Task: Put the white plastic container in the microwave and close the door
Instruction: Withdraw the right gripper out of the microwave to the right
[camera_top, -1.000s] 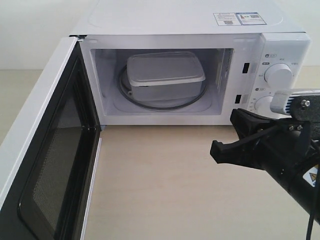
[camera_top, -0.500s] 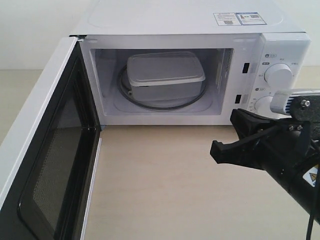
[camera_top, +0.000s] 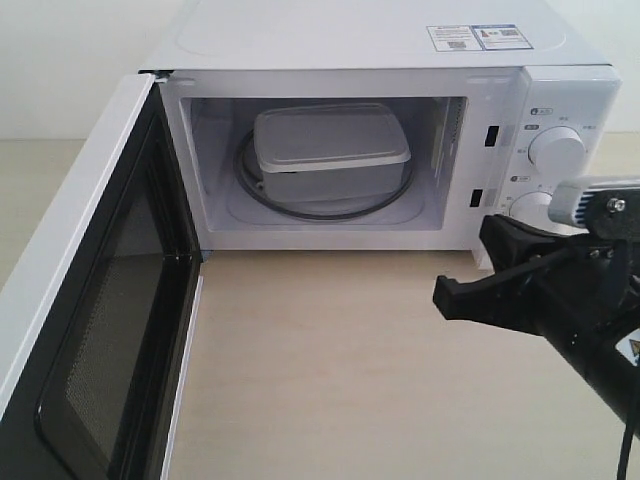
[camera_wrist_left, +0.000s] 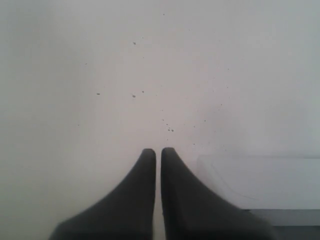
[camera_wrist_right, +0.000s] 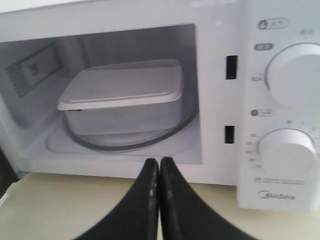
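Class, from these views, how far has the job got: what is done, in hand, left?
Done: the white plastic container sits on the turntable inside the microwave. In hand: nothing; the right gripper is shut, empty, outside the cavity. Left: the door stands wide open and needs closing.

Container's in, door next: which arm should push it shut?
Left, probably. The door hangs open on the left; the right gripper sits shut by the dials, on the far side. The left gripper, shut, faces the pale wall above the microwave.
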